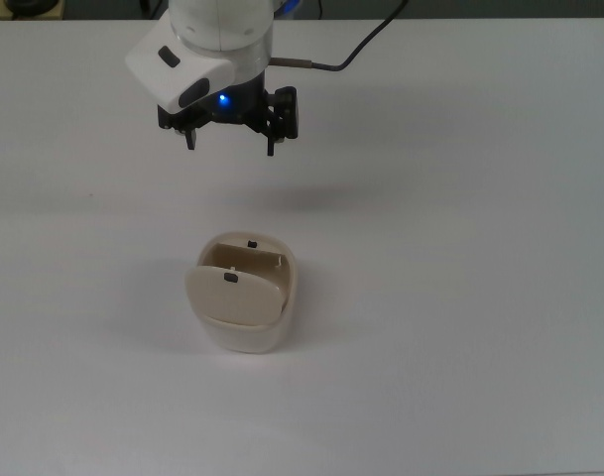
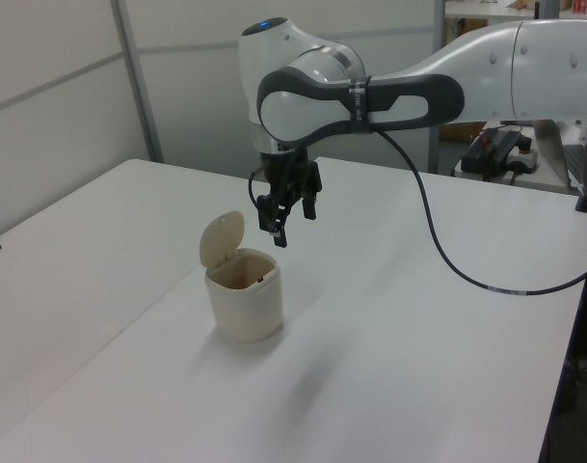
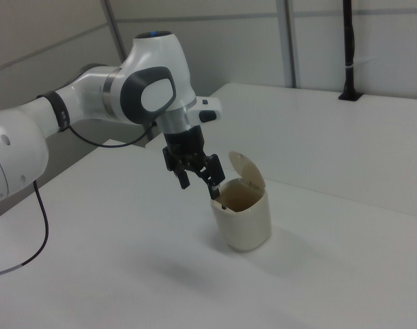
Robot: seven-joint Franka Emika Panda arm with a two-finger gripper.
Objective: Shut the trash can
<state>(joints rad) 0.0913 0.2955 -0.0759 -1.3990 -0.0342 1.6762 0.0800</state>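
We see the white table (image 1: 480, 248) with the trash can (image 1: 244, 302) standing upright near its middle, below centre in the top view. Its lid (image 1: 232, 296) is swung up and stands roughly on edge, leaving the mouth uncovered; a small black tab (image 1: 231, 278) sits on the lid. In the left view the lid (image 2: 222, 238) rises on the left view's left side of the bin (image 2: 245, 297). The gripper (image 2: 291, 214) hangs in the air just right of the lid there, fingers spread apart and holding nothing, touching nothing we can make out. A black cable (image 2: 447, 251) trails from the arm (image 2: 370, 92).
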